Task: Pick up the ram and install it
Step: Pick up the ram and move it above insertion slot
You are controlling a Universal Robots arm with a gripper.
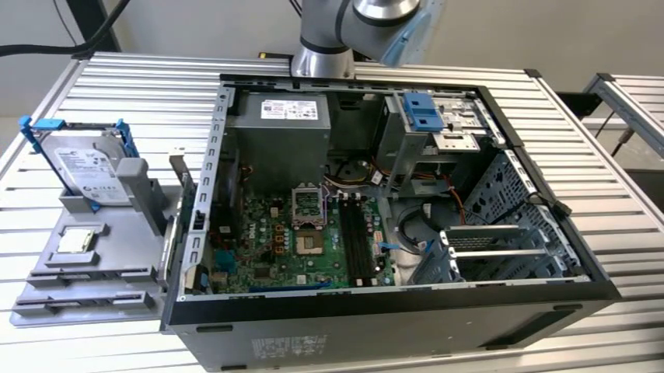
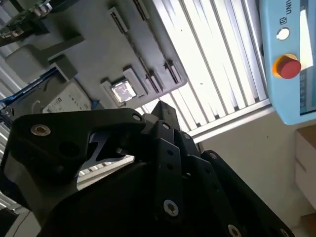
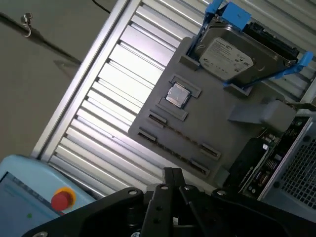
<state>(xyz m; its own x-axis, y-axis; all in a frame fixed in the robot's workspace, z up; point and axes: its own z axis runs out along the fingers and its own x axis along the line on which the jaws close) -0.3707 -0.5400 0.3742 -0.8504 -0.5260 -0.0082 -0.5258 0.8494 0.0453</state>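
At the exterior view's left, on the ribbed metal worktop (image 1: 135,85), we see a grey fixture (image 1: 114,268). A silver hard drive (image 1: 89,175) stands upright at its far end in a blue bracket (image 1: 42,124). Nearer the camera, a small square silver chip (image 1: 78,241) lies in its own recess. Below the chip run two long grooves with end blocks.

Just beside the fixture, the open computer case (image 1: 415,326) lies on its side. Inside it, the green motherboard (image 1: 270,249) lies flat, with its long black slots (image 1: 358,237) towards the exterior view's right. The grey power supply (image 1: 280,128) sits behind the board. Further right stands a metal drive cage (image 1: 436,148) with a blue tab (image 1: 422,113) on top. The arm (image 1: 332,39) rises behind the case at the upper edge.

We cannot tell where the ram is. The slots are too dark to show whether a stick sits in one. In the first wrist view the fixture's grooves show no more than a thin dark line.

In both wrist views the black end effector (image 3: 173,175) (image 2: 160,106) hangs well above the worktop, with the fixture, chip and hard drive beyond it. We cannot tell whether it is spread or pressed together, nor whether it pinches anything. A light blue pendant (image 3: 29,187) with a red button (image 3: 62,199) lies off the worktop's edge.
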